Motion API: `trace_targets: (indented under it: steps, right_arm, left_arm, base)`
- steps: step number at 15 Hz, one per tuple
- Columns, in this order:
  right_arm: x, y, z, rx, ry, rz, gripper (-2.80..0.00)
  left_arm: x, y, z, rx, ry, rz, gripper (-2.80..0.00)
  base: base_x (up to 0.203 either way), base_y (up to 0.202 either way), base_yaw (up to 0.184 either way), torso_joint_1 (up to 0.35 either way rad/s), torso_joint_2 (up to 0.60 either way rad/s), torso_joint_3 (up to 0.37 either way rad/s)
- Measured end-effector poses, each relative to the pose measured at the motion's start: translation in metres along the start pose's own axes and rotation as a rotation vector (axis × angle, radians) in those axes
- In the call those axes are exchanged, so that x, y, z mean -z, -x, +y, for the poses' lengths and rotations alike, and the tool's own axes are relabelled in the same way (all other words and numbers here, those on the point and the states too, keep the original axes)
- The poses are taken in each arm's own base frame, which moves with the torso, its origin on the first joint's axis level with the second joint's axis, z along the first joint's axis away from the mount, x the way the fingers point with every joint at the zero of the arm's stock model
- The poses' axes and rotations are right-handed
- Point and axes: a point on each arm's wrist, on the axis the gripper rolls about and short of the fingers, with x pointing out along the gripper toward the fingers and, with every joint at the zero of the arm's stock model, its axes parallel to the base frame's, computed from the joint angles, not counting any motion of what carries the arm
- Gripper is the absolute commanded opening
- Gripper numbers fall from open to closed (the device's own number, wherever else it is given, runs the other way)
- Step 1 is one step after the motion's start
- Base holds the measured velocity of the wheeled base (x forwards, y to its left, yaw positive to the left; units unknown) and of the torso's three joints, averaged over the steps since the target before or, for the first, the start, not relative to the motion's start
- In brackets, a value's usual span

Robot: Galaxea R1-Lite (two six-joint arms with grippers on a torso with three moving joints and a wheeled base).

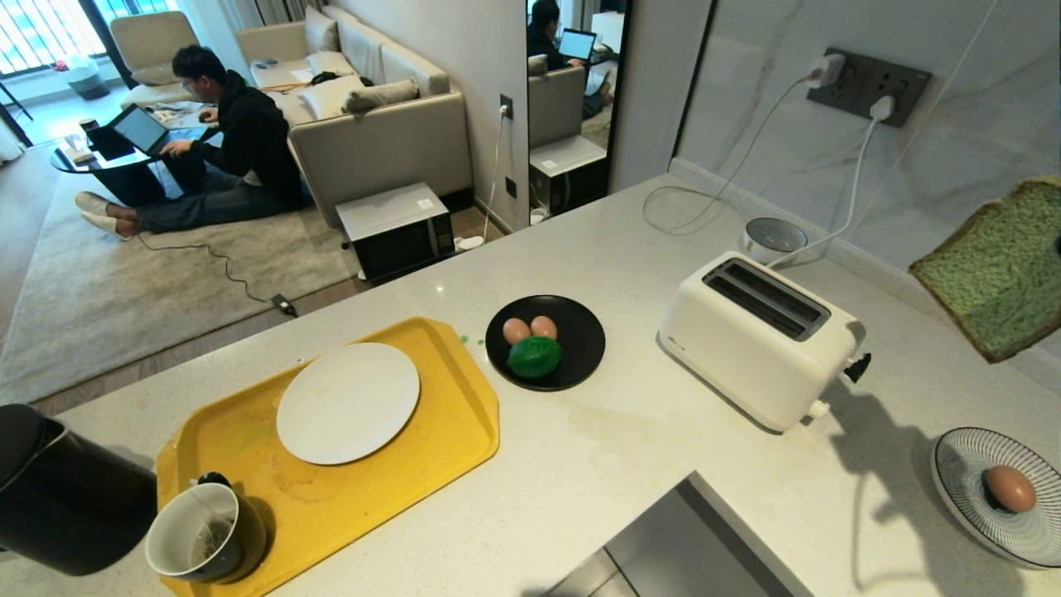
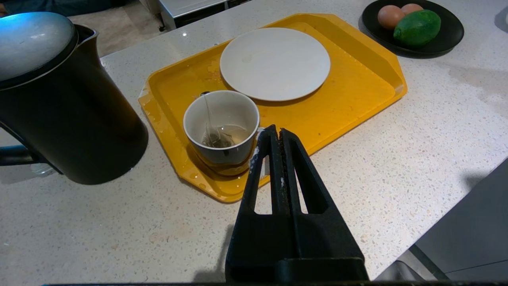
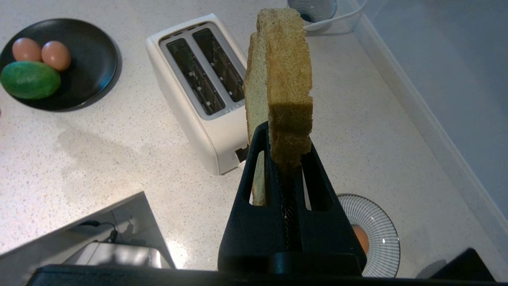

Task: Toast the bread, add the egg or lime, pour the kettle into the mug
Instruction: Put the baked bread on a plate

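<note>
My right gripper (image 3: pixel 285 137) is shut on the lower edge of the bread (image 3: pixel 283 71), a pale green slice with a brown crust, held upright in the air. In the head view the bread (image 1: pixel 995 274) hangs at the far right, above and to the right of the white toaster (image 1: pixel 758 336), whose two slots are empty. The single egg (image 1: pixel 1010 487) lies on a striped plate. The lime (image 1: pixel 535 356) sits on a black plate. My left gripper (image 2: pixel 276 131) is shut and empty beside the mug (image 2: pixel 221 127), which holds a tea bag. The black kettle (image 2: pixel 59 103) stands left of the mug.
The mug and a white plate (image 1: pixel 348 402) sit on a yellow tray (image 1: pixel 448 423). Two eggs share the black plate (image 1: pixel 580 332) with the lime. A small bowl (image 1: pixel 772 236) and cables lie behind the toaster by the wall. A person (image 1: pixel 240 141) sits on the floor beyond the counter.
</note>
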Motion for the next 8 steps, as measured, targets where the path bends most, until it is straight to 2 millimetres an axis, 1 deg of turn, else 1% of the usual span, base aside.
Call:
trace_targets:
  steps: [3, 8]
  right_arm:
    - [0.004, 0.013, 0.001, 0.006, -0.033, -0.018, -2.8]
    - [0.008, 0.02, 0.002, 0.008, -0.034, -0.027, -2.8]
  left_arm:
    - [0.0, 0.0, 0.0, 0.0, 0.001, 0.0, -2.8]
    - [0.0, 0.0, 0.0, 0.0, 0.0, 0.0, -2.8]
  base:
    - [0.0, 0.0, 0.0, 0.0, 0.0, 0.0]
    - [0.0, 0.0, 0.0, 0.0, 0.0, 0.0]
